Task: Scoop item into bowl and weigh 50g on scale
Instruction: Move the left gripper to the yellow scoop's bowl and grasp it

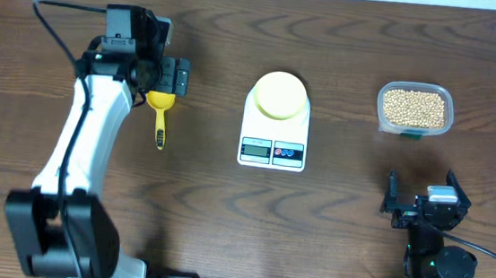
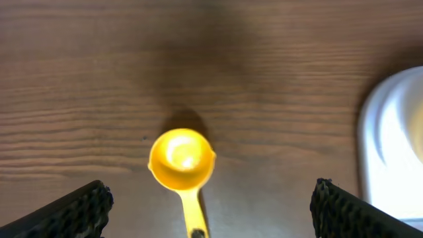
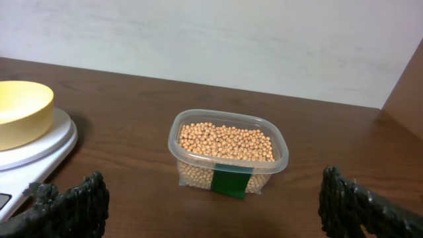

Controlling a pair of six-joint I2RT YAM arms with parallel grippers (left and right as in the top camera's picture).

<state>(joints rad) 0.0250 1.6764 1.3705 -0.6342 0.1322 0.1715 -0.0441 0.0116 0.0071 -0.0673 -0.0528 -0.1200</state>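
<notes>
So here's my setup: both arms over a dark brown wooden table [image 1: 331, 218] with a wavy grain. My left gripper [image 2: 210, 192] is spread wide and holding nothing. It hangs over the scoop [image 2: 181, 158], which lies flat on the wood. The scoop is glossy bright yellow plastic, with a round cup and a thin straight handle pointing back toward my base. In the left wrist view, my fingers [image 2: 79, 211] show as black pads with a rough, knobbly surface. There's one on each side of the scoop, and neither touches it.

The scale [image 1: 274, 132] sits mid-table, well to the right of the scoop. It's a smooth white rounded rectangle, with a small grey display and two buttons on the end nearest me. The bowl [image 1: 279, 95] stands upright on its far end. It's round and pale yellow-green with a matte look.

The beans [image 3: 225, 142] are small, round and tan. They're heaped in a clear plastic tub [image 3: 284, 155] with rounded corners and a dark green label [image 3: 231, 180] on its front wall. The tub sits to the right of the scale, apart from it.

My right gripper [image 1: 422, 188] is spread wide too, with nothing in it. It hovers near my edge of the table, facing the tub. A pale wall [image 3: 231, 39] runs behind the table.
</notes>
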